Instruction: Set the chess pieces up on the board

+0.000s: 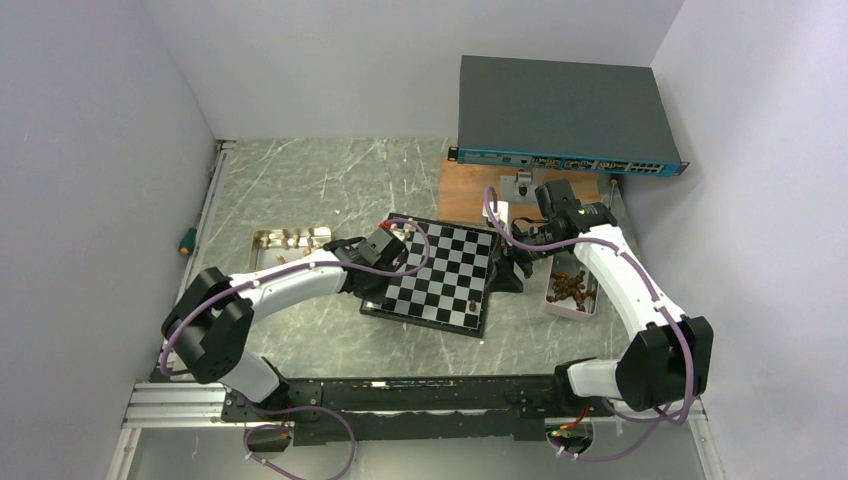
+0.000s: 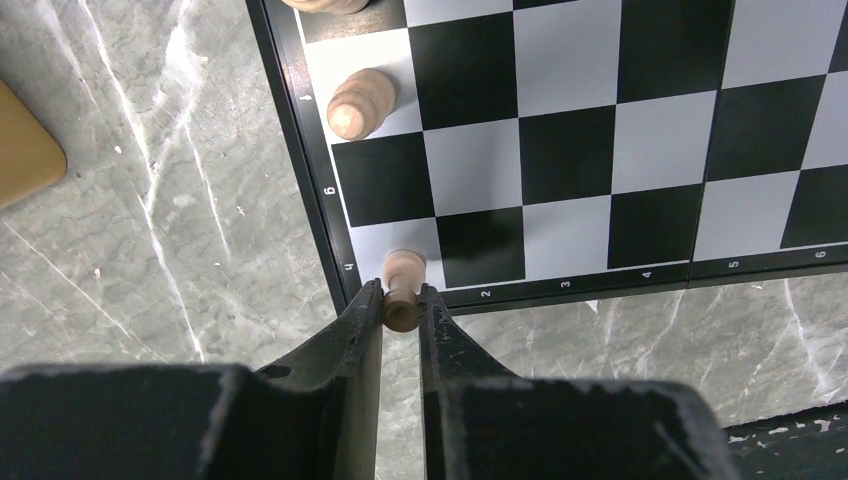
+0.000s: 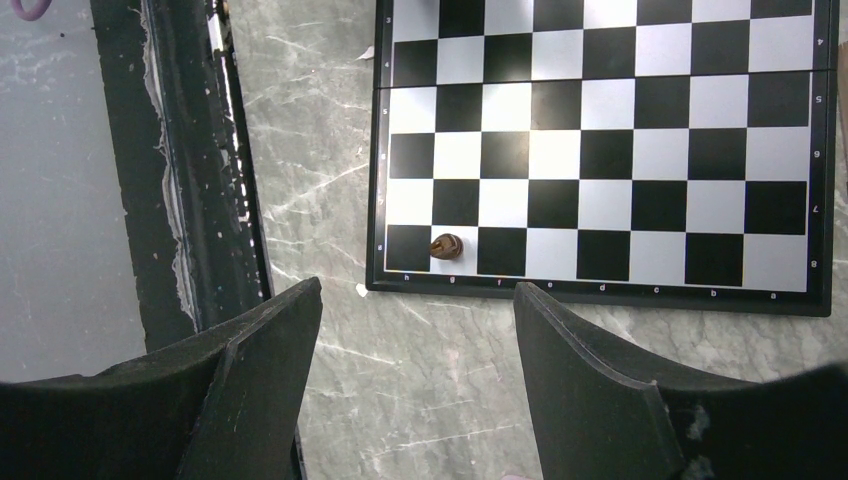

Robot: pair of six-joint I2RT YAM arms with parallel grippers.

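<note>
Board (image 1: 440, 275) sits skewed mid-worktop (image 1: 300, 180), L corner right under the L arm, R edge just beside the R arm. Most squares are open, so plenty of room across the middle.

Left wrist view: the thin dark border runs down the L side and along the near side, meeting at the corner. L gripper (image 2: 401, 300) is right at that corner, jaws clamped tight on a tan pawn (image 2: 403, 282). They pinch its near end at the border, while its far end pokes over the white corner square. Can't tell if it's touching the board. One tan piece (image 2: 360, 100) stands upright two squares up the same edge file, on white.

R gripper (image 3: 415, 290) hangs off the board's edge over bare marble, jaws spread wide, holding nothing. Black rail (image 3: 190, 200) is close on one side, grey worktop runs between it and the border. One dark piece (image 3: 446, 245) is on the white sq second from the corner, in the edge row.

Writing: border nos. 2, 3, 4, 5, 6 by the L gripper; letters h to a and nos. 4–8 in the right wrist view. Dark piece sits above "g".

More dark pieces (image 1: 568, 285) are heaped in a tray (image 1: 572, 313) beside the R arm.
</note>
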